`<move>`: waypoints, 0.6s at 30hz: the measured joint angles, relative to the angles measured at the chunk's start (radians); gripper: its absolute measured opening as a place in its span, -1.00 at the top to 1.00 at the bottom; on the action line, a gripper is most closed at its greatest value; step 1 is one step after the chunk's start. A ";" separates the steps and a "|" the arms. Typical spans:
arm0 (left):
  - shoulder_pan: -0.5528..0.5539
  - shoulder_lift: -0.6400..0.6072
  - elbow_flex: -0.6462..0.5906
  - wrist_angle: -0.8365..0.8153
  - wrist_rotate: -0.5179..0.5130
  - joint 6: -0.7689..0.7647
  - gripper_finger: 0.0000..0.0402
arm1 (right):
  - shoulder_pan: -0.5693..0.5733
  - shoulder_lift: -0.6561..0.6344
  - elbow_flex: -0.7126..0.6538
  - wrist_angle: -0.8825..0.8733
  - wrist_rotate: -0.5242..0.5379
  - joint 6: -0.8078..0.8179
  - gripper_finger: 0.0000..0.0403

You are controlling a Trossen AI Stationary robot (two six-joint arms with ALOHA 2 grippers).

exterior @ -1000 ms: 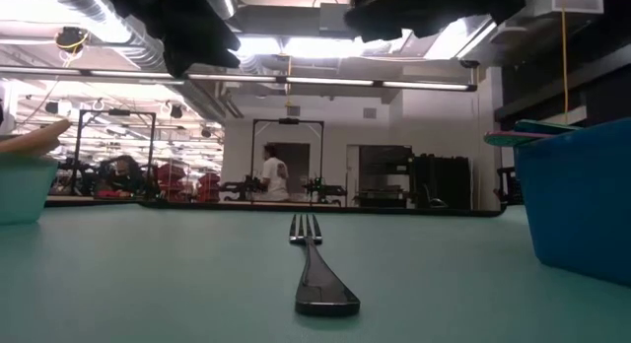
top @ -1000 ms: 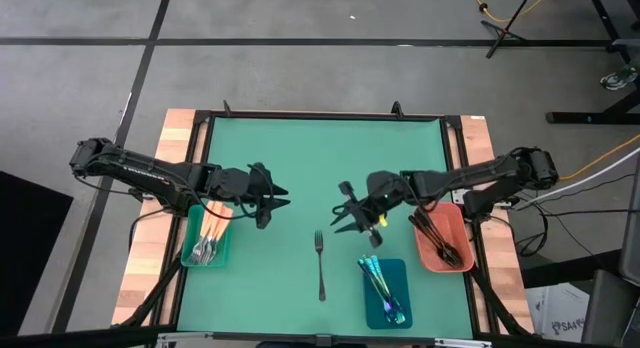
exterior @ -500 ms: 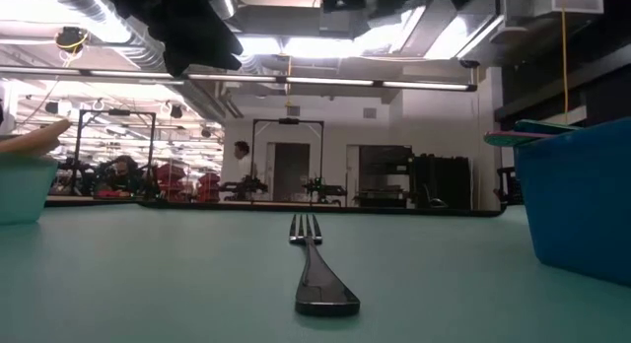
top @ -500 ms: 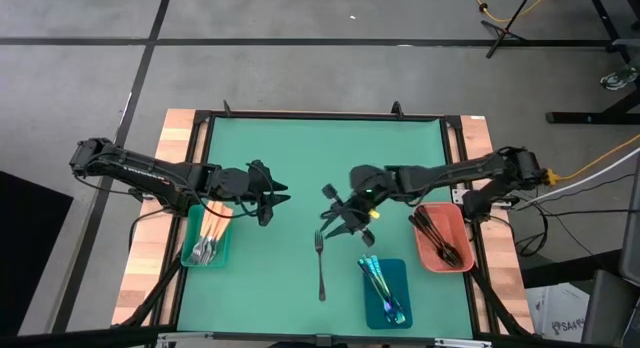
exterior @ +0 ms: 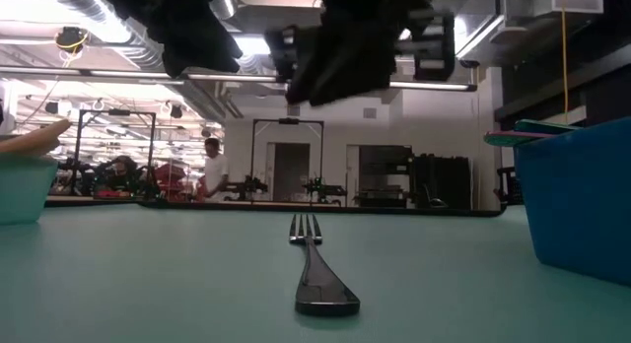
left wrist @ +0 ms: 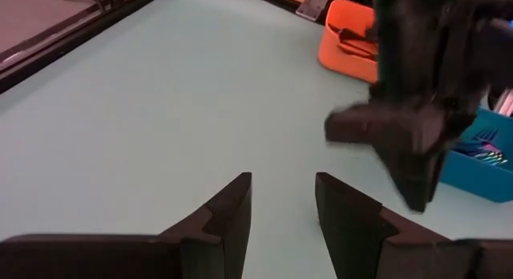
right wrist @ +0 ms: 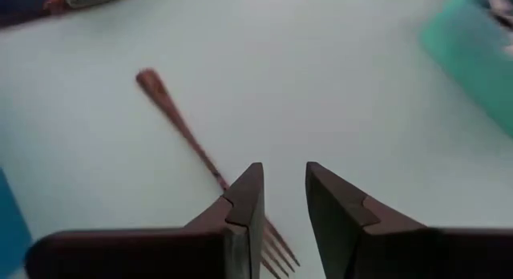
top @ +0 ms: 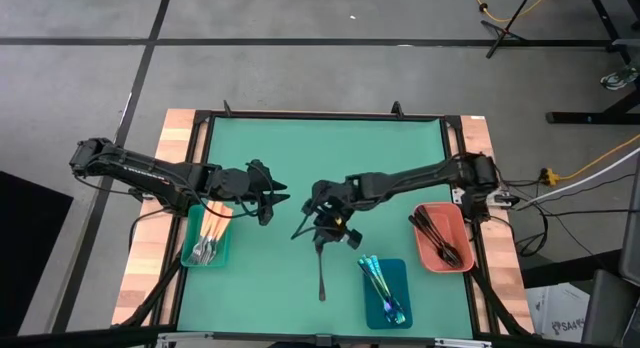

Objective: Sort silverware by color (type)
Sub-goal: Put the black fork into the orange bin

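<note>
Fork (top: 320, 263) lies alone mid-table toward the near edge, tines under the right gripper (top: 322, 226), whose fingers stand apart and empty. Best to descend squarely over the neck before closing. Left gripper (top: 268, 196) waits open.

Grey floor (top: 300, 68), ceiling strip lights (exterior: 296, 82) — doorway (exterior: 287, 161)
</note>
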 joint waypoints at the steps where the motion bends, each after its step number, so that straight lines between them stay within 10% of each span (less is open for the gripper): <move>1: 0.000 0.000 0.000 0.001 0.000 0.000 0.34 | 0.006 0.014 0.000 0.002 0.000 -0.016 0.59; 18: 0.000 0.000 0.000 -0.015 0.000 0.001 0.34 | 0.097 0.169 -0.002 0.036 0.079 -0.169 0.59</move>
